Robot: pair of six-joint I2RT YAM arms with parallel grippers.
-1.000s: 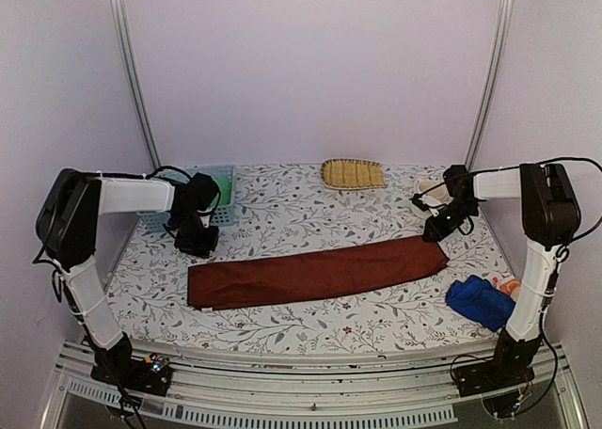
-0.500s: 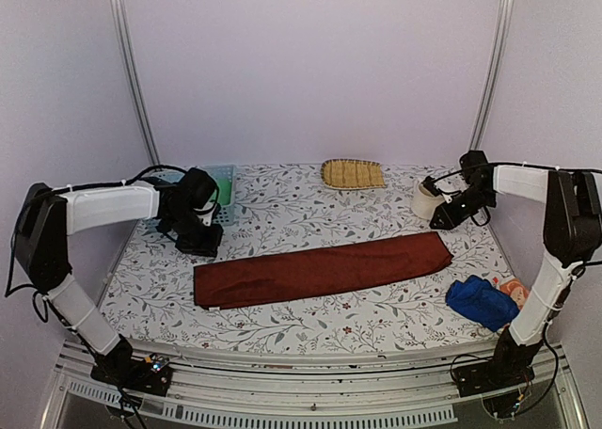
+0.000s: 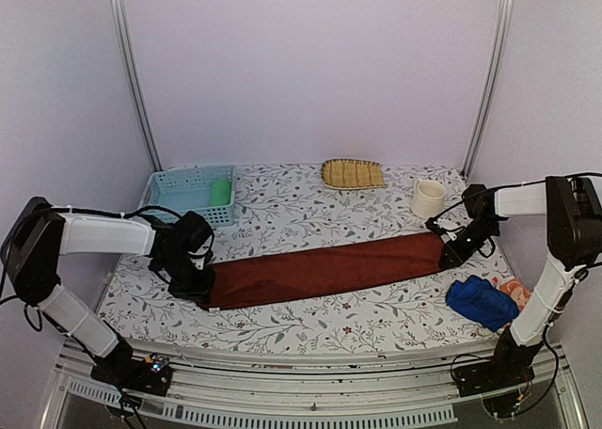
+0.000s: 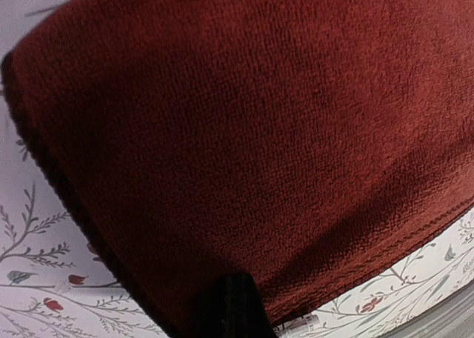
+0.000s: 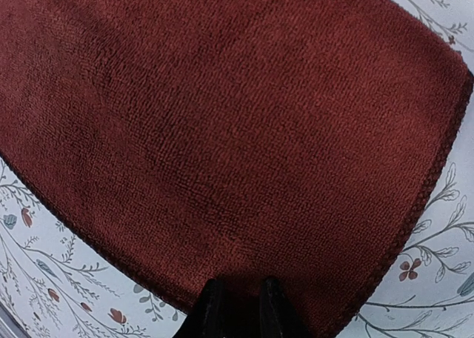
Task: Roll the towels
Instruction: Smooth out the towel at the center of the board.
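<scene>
The dark reddish-brown towel [image 3: 329, 269] lies stretched out long across the middle of the table. My left gripper [image 3: 195, 283] is down at its left end, and my right gripper [image 3: 455, 250] is down at its right end. In the left wrist view the towel [image 4: 244, 130] fills the frame, and the gripper [image 4: 229, 308] shows as a single dark shape closed on its near edge. In the right wrist view the fingers [image 5: 211, 308] stand close together, still a little open over the towel [image 5: 222, 130] at its hem. The royal blue towel [image 3: 480, 302] and the orange towel [image 3: 513, 287] lie bunched at the right front. The green towel [image 3: 220, 192] lies in the basket.
A pale blue perforated basket [image 3: 183, 192] stands at the back left. A yellow straw tray [image 3: 353, 173] lies at the back centre. A white cup [image 3: 428, 198] stands at the back right, close behind my right arm. The table has a floral cloth [image 3: 310, 217].
Both grippers have come from behind the towel down onto its two ends. The towel now looks narrower, and its left end sits a little further right.
</scene>
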